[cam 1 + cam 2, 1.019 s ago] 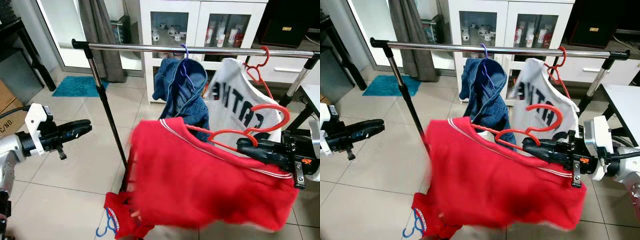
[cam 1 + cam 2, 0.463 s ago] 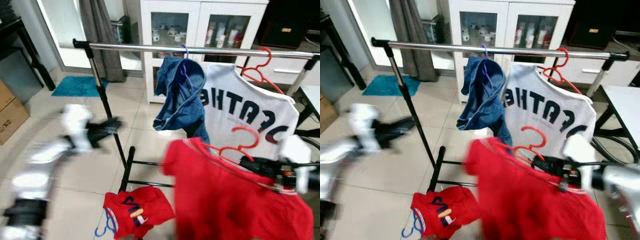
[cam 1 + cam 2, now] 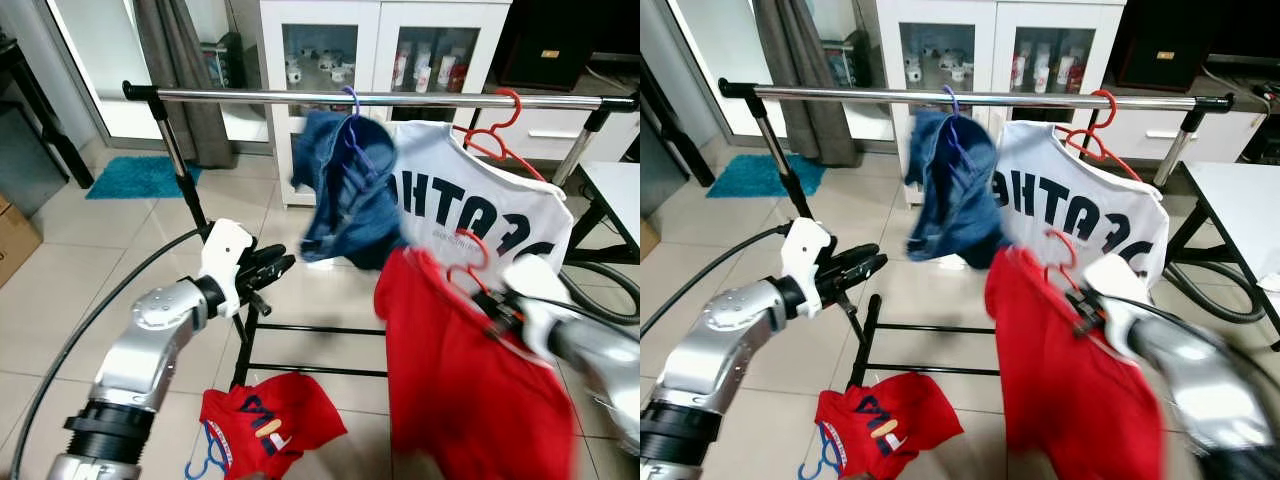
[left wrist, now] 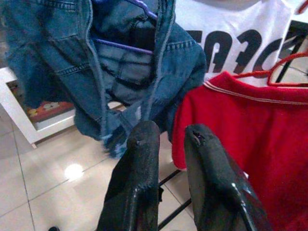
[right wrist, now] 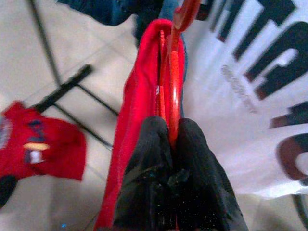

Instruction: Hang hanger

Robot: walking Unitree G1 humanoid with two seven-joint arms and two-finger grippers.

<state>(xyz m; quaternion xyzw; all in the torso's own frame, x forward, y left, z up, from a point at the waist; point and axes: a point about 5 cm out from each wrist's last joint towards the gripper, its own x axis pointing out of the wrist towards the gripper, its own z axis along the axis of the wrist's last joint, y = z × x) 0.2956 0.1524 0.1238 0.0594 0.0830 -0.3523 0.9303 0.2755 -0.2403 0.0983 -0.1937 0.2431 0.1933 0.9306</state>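
Floor tiles lie bare on my left side, all the way to a teal mat by the curtain. Nearest to me, at the foot of the rack, a red garment lies crumpled on the tiles with a blue hanger poking out from under it, just beside the black base bars of the rack.

My right gripper has both fingers pinched tight on the red hanger, the wire running straight up between them in the right wrist view. From that hanger a red shirt hangs full length, low and to the right, its collar edged with a thin white stripe. The hanger's hook sits below the rail, in front of a white jersey. The arm itself is blurred in the head views.

My left gripper is held out at mid height beside the rack's left upright, its fingers only narrowly apart with nothing between them, pointing toward a denim jacket.

Further back, the chrome rail runs across the scene. The denim jacket hangs on a purple hanger near its middle; the white jersey with dark lettering hangs on another red hanger to the right. The stretch of rail left of the denim is bare. Behind stands a white glass-fronted cabinet, and a white table edge closes in on the far right.
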